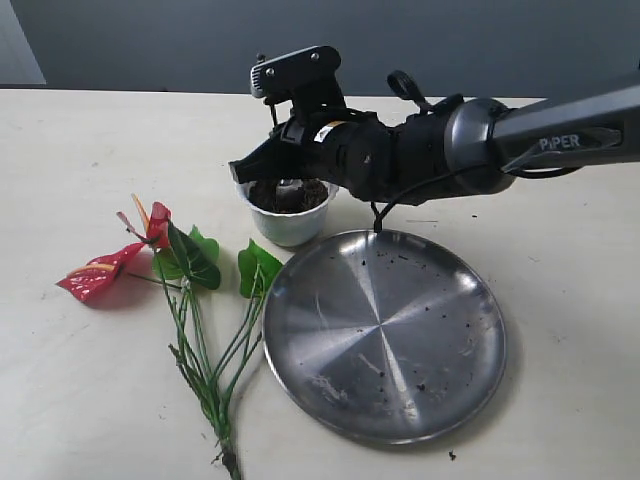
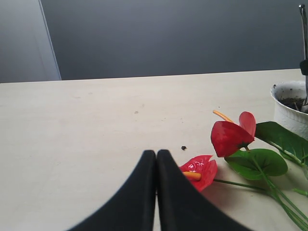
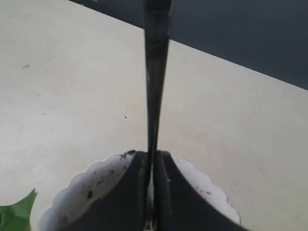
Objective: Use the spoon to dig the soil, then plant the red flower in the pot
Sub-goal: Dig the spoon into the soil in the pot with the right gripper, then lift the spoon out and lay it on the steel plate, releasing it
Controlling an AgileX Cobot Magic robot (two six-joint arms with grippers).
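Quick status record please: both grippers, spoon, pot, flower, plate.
right gripper: shut on the spoon, over the pot
spoon: bowl end down in the soil
left gripper: shut, holding nothing, near the flower
pot: upright, soil inside, beside the plate
red flower: lying flat on the table, unplanted
plate: soil crumbs scattered on it

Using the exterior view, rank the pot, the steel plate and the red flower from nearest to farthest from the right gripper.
1. Pot, directly beneath the right gripper.
2. Steel plate, just in front of the pot, to its right.
3. Red flower, lying on the table at the left.
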